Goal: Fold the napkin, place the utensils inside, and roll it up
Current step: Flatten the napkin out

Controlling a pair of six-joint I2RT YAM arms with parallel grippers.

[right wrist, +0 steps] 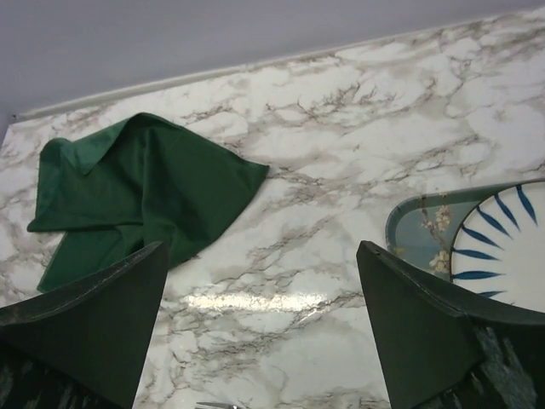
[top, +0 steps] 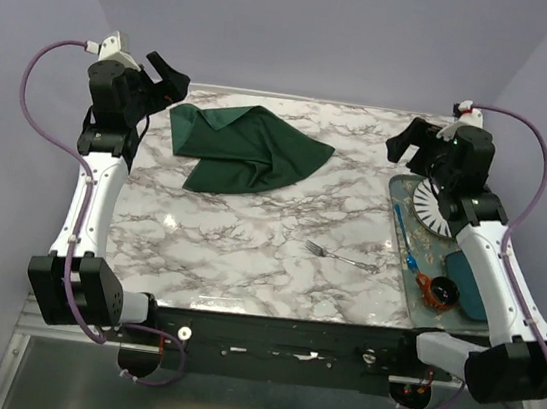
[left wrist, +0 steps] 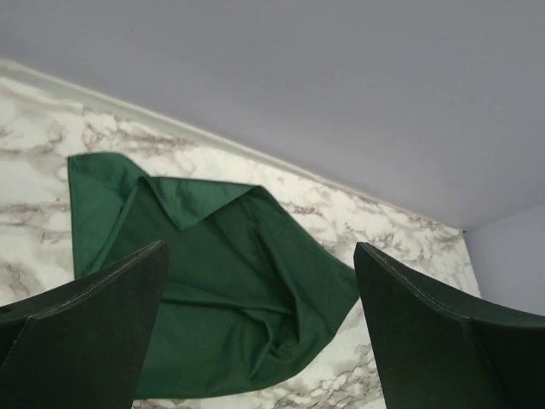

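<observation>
Nearest the lens in each wrist view, the left gripper (left wrist: 260,249) and right gripper (right wrist: 261,247) stand with jaws spread wide and nothing between them. Both are raised at the far corners, which leaves the work area unobstructed. The napkin (top: 245,150) lies crumpled and unfolded on the marble table (top: 246,261) at far left, just beside the left gripper, so it is probably the first target. The fork (top: 342,258) rests well apart from it, centre-right, bare on the table. A tray (top: 397,196) holding a plate (top: 439,208) sits at the right edge.
</observation>
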